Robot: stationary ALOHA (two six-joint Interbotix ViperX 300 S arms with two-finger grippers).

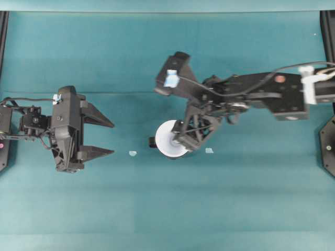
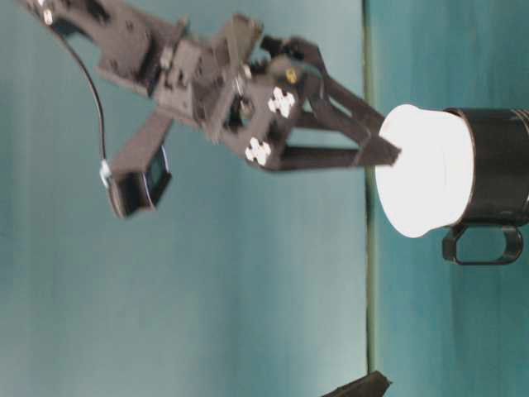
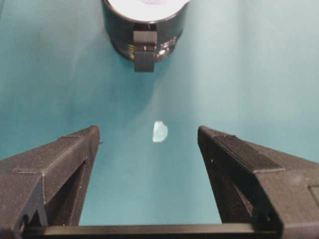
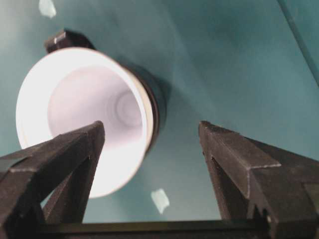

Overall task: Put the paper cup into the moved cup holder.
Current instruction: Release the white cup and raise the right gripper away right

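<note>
The white paper cup [image 1: 166,138] sits nested in the glossy black cup holder [image 2: 498,178], its wide rim and upper wall standing out above the holder's lip while the small handle [image 2: 484,246] juts from the holder's side. The right gripper [image 1: 187,137] hangs just over the cup with its fingers [image 4: 62,164] spread wide and released, grasping nothing; in the right wrist view one finger crosses in front of the cup's rim and the other stands off to the far side over bare cloth, so the cup's mouth lies partly between them. At table level the fingertips [image 2: 382,153] appear right at the cup's rim, though whether they touch it cannot be told. The left gripper [image 1: 99,137] rests well apart from the cup, its fingers [image 3: 55,172] likewise wide open and empty (the holder's handle points straight back at them). A small pale scrap [image 3: 159,132] lies on the teal table cloth [image 1: 235,209] between the left fingers and the holder; another scrap [image 1: 209,150] lies just beyond the right fingers.
</note>
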